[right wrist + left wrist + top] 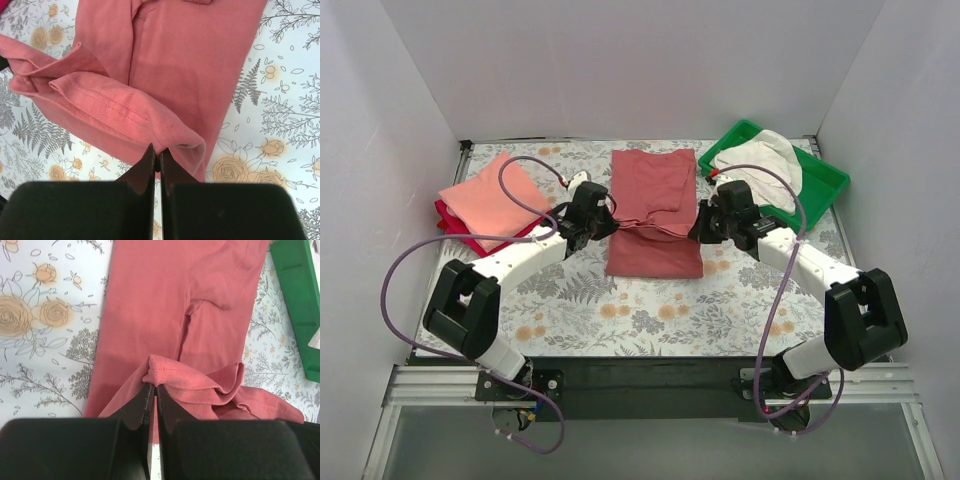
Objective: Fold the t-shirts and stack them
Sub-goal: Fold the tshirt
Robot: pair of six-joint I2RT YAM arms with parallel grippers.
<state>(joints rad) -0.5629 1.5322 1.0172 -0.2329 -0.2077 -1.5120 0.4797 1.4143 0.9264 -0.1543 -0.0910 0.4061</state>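
Observation:
The brick-red t-shirt (655, 205) lies lengthwise in the middle of the table, folded narrow. My left gripper (603, 222) is shut on its hem at the left edge and my right gripper (704, 226) is shut on the hem at the right edge; both hold the near part lifted and doubled back over the far part. The left wrist view shows the pinched hem (162, 371) at my fingertips; the right wrist view shows the stitched hem (165, 137) pinched. A salmon-pink t-shirt (492, 202) lies folded on a crimson t-shirt (454, 230) at the left. A cream-white t-shirt (765, 160) sits in the tray.
A green plastic tray (825, 180) stands at the back right; its edge shows in the left wrist view (297, 300). The floral tablecloth (620, 310) covers the table. White walls close in the left, back and right sides.

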